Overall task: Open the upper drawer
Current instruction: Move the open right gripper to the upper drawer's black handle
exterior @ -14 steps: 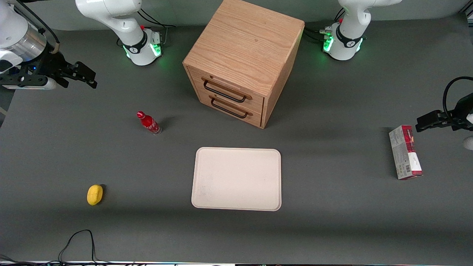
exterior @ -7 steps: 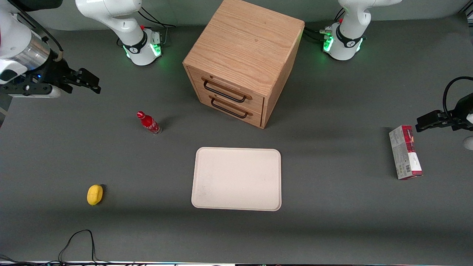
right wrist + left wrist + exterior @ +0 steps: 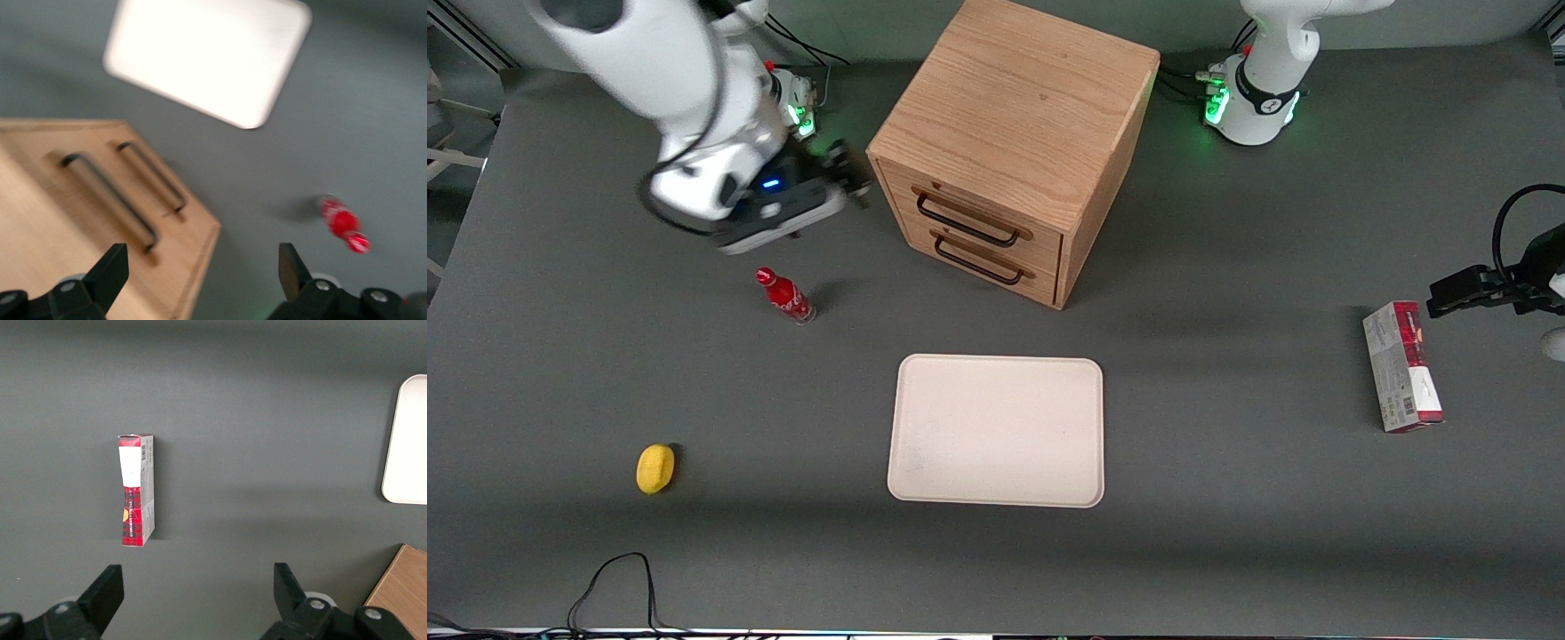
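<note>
The wooden cube cabinet point(image 3: 1018, 116) stands at the table's back middle. Its upper drawer point(image 3: 983, 210) is shut, with a thin black wire handle point(image 3: 967, 222) above the matching lower drawer point(image 3: 996, 255). My right gripper point(image 3: 852, 182) is open and empty. It hovers just beside the cabinet's corner, at the height of the upper drawer, toward the working arm's end, and touches nothing. The right wrist view shows the upper drawer's handle point(image 3: 110, 195), the lower handle point(image 3: 153, 177) and the open gripper point(image 3: 200, 261) over the cabinet's edge.
A small red bottle point(image 3: 784, 295) stands upright on the table, nearer the front camera than the gripper. A cream tray point(image 3: 996, 431) lies in front of the cabinet. A yellow lemon point(image 3: 655, 468) and a red-and-white box point(image 3: 1401, 366) lie near the table's two ends.
My right arm has swung in from the working arm's end of the table to just beside the cabinet's corner. The drawers, bottle, tray, lemon and box have not moved.
</note>
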`<state>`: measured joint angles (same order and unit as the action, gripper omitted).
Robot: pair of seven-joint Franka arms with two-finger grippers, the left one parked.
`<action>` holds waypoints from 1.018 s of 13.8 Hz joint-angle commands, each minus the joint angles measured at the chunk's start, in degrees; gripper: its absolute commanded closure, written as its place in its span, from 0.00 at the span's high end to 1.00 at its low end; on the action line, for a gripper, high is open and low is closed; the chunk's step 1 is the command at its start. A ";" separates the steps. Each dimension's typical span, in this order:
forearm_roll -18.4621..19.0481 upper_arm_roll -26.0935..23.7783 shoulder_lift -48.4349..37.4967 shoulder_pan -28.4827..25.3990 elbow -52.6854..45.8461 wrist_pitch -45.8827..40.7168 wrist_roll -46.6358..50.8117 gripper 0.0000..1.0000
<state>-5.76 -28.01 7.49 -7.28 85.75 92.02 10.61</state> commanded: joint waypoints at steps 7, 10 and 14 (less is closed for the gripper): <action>-9.09 -5.30 9.82 0.34 -1.39 -1.76 -27.63 1.00; -8.13 -5.30 12.11 0.34 2.13 1.40 -32.40 1.00; -6.80 -5.39 13.96 -0.10 7.22 9.13 -33.55 1.00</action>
<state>-13.11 -33.23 21.71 -7.03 90.45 97.85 -21.53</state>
